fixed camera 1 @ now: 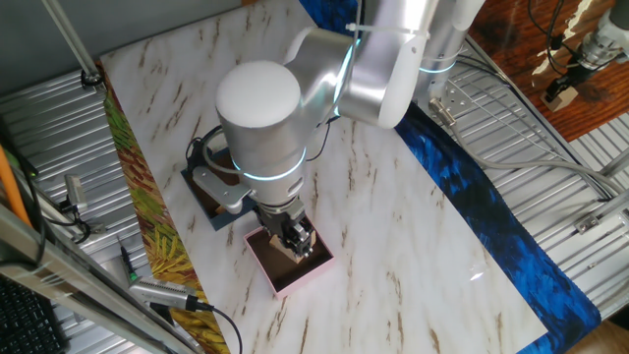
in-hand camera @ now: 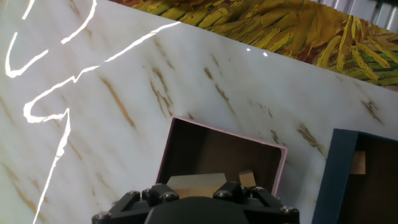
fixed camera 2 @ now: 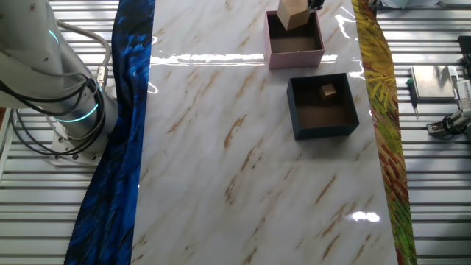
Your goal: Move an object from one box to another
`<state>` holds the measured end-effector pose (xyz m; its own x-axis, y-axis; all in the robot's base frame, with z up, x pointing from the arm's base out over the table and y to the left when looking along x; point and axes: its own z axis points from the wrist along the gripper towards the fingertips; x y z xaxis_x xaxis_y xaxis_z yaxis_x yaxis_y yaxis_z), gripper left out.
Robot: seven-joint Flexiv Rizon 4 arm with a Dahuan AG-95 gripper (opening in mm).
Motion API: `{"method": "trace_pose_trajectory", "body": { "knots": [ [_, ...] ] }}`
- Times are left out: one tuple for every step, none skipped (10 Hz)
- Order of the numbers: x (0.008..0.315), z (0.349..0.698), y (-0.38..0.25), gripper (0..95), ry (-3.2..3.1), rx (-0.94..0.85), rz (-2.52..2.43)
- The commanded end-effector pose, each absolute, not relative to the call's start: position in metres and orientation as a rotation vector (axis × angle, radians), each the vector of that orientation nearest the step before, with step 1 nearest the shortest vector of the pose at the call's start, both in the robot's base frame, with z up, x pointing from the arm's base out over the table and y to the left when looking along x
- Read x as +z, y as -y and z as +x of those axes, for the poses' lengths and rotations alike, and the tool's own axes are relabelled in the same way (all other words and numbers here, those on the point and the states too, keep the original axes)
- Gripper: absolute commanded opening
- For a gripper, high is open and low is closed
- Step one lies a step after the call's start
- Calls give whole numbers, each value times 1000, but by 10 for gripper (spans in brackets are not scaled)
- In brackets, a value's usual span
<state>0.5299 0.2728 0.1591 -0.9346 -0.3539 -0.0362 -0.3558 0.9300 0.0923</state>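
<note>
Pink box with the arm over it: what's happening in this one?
The gripper is over the pink box, and a pale wooden block sits at the box, apparently between the fingers; whether the gripper has let go cannot be told. A smaller wooden piece also shows inside the pink box. Beside it, the navy box holds one small wooden cube. So a block from the navy box looks to be arriving in the pink one.
</note>
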Motion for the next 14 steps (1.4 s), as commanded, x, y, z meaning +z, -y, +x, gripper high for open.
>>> {"method": "trace_pose_trajectory", "body": {
  "knots": [
    [159, 528, -271, 0, -3064, 156, -540],
    [159, 528, -271, 0, -3062, 155, -540],
    [159, 528, -271, 0, -3058, 153, -545],
    [159, 528, -271, 0, -3053, 153, -547],
    [156, 527, -271, 0, -3051, 155, -551],
    [150, 525, -270, 0, -3048, 158, -549],
    [147, 524, -269, 0, -3052, 160, -531],
    [135, 518, -267, 0, -3049, 156, -495],
    [129, 515, -267, 0, -3049, 159, -478],
    [120, 513, -267, 0, -3052, 170, -446],
    [115, 513, -268, 0, -3050, 179, -431],
    [109, 515, -269, 0, -3048, 190, -416],
    [105, 517, -271, 0, -3044, 192, -406],
    [99, 519, -273, 0, -3036, 191, -402]
  ]
}}
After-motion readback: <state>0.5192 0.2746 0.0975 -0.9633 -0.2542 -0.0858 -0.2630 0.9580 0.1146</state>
